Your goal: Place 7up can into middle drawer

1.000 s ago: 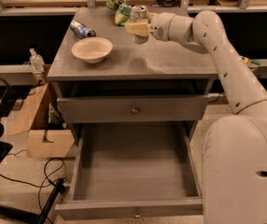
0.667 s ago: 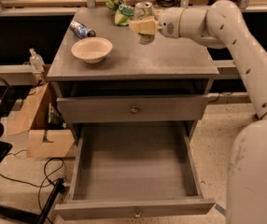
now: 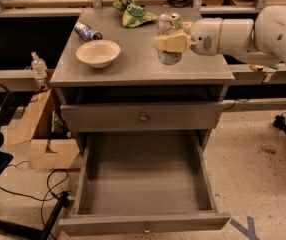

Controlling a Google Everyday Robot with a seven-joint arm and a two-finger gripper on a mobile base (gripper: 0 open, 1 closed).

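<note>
The cabinet top (image 3: 138, 68) carries bowl (image 3: 98, 52), blue can, snack bag (image 3: 134, 14); tool (image 3: 166, 42) holds 7up can (image 3: 169, 22) there

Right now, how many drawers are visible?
2: a shut drawer under the tabletop, an open drawer below it; others may be hidden. End effector grips the 7up can over that tabletop.

Upright 7up can (image 3: 169, 25) within tool (image 3: 164, 42) atop cabinet (image 3: 133, 70); middle drawer (image 3: 108, 224) open.

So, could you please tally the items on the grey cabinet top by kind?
Pale white-green soda can, with the pincer at it: 1
Cream round bowl: 1
Blue-and-silver soda can: 1
Green snack bag: 1
Total: 4
</note>
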